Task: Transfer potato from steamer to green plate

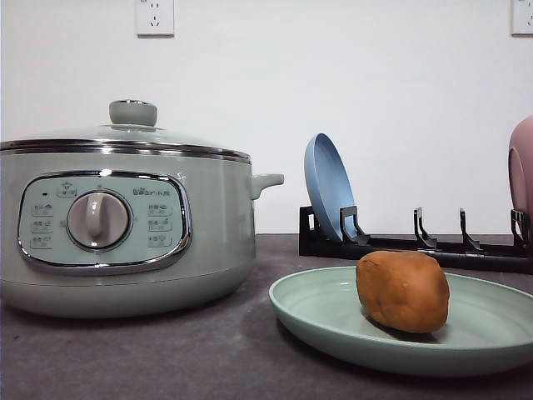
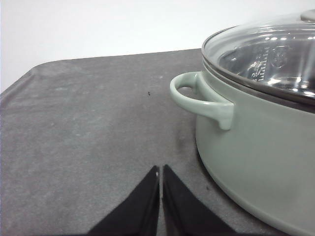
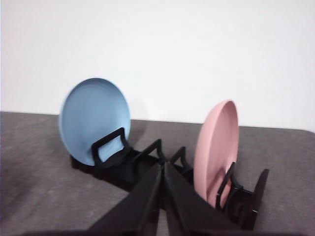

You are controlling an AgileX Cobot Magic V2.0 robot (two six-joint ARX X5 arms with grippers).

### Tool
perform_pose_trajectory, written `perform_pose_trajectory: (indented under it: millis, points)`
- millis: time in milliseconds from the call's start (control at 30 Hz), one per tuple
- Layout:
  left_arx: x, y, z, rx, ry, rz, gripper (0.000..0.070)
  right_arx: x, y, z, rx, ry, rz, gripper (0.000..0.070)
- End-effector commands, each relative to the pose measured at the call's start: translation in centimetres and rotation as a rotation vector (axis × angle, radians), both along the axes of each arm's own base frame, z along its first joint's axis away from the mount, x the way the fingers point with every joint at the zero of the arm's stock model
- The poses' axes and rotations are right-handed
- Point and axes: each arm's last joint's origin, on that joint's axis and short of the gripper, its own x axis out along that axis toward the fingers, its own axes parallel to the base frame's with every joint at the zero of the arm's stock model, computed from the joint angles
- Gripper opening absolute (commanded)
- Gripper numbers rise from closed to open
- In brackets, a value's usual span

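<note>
Now the potato (image 1: 403,291) is seen resting on the green plate (image 1: 333,321), right of the lidded steamer (image 1: 125,225). Both the left gripper (image 2: 160,169) and right gripper (image 3: 163,167) are closed on nothing.

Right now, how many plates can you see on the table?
3. The green plate lies flat at front right with the potato on it. The blue plate and the pink plate stand upright in the black rack behind it.
</note>
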Motion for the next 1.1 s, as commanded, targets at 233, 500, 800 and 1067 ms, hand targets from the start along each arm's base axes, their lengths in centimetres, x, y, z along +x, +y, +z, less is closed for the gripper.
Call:
perform_pose_trajectory:
  millis: [233, 500, 800, 1067]
  points:
    - [0.1, 0.0, -0.8, -0.011, 0.026, 0.005, 0.0002, 0.0, -0.1, -5.1, -0.011, 0.029, -0.016, 0.0]
    - [0.1, 0.0, -0.8, -0.011, 0.026, 0.005, 0.0002, 0.0, -0.1, -7.8, -0.003, 0.053, -0.016, 0.0]
    - [0.1, 0.0, -0.8, -0.011, 0.026, 0.005, 0.0002, -0.1, -0.1, -9.4, 0.015, 0.2, -0.016, 0.0]
    - [0.1, 0.0, -0.8, -0.011, 0.026, 0.006, 0.0002, -0.1, -0.1, -9.3, 0.019, 0.186, -0.014, 0.0]
